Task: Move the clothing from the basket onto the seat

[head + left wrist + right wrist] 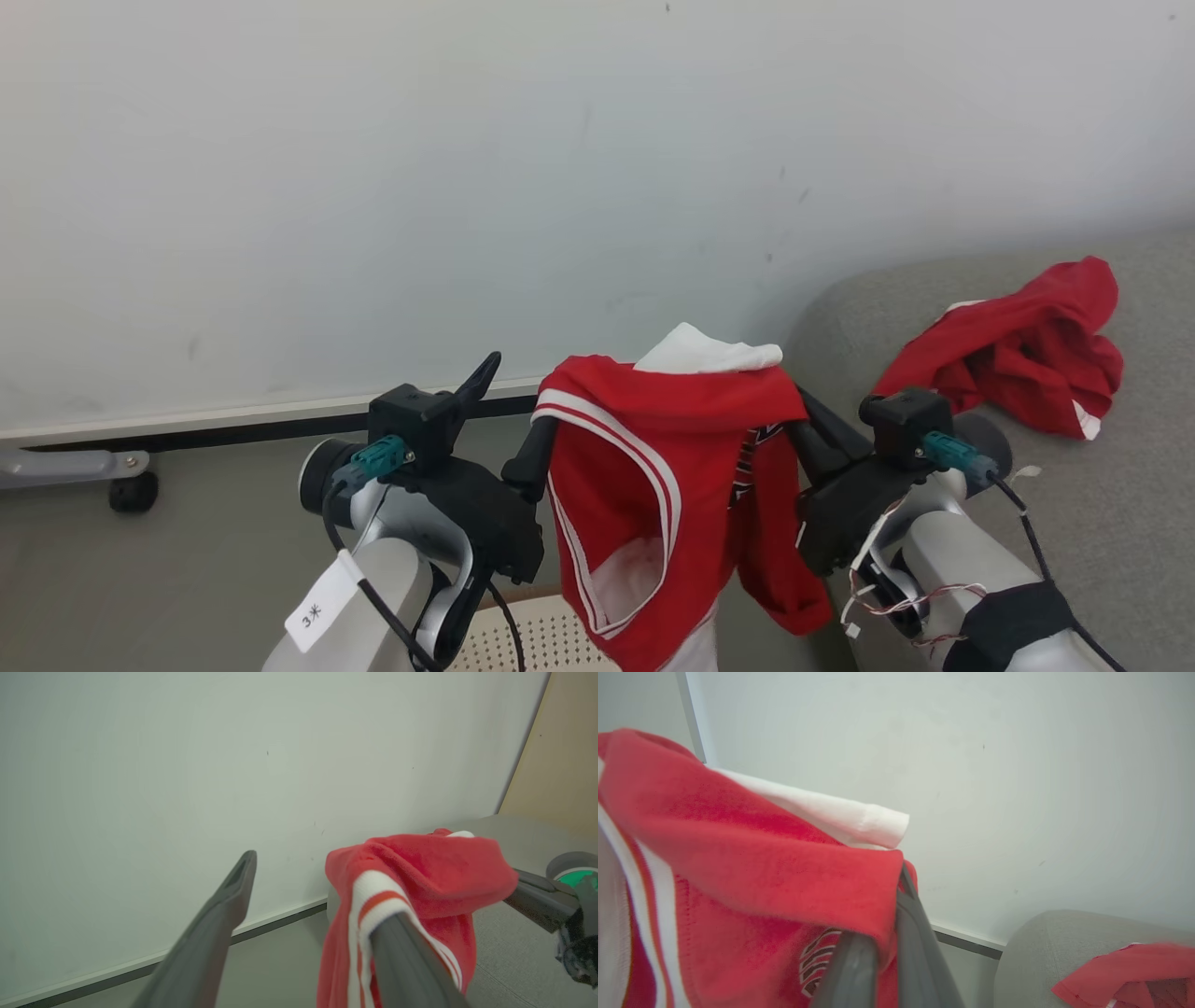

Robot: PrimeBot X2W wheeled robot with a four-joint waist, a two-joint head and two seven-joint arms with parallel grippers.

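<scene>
A red garment with white stripes (653, 467) hangs in the air between my two grippers, over the basket (546, 639) at the bottom edge. My right gripper (807, 422) is shut on its right side; the pinch shows in the right wrist view (887, 933), beside dark lettering (817, 961). My left gripper (516, 392) stands open, and the striped hem (373, 896) lies draped over one of its fingers (406, 961) while the other finger (219, 924) is bare. A second red garment (1018, 359) lies crumpled on the grey seat (1120, 523).
A pale wall with a dark skirting strip (233, 429) runs close behind the grippers. A grey leg with a black caster (131, 487) stands on the floor at the left. The seat's rounded edge (1017, 947) lies just right of the hanging garment.
</scene>
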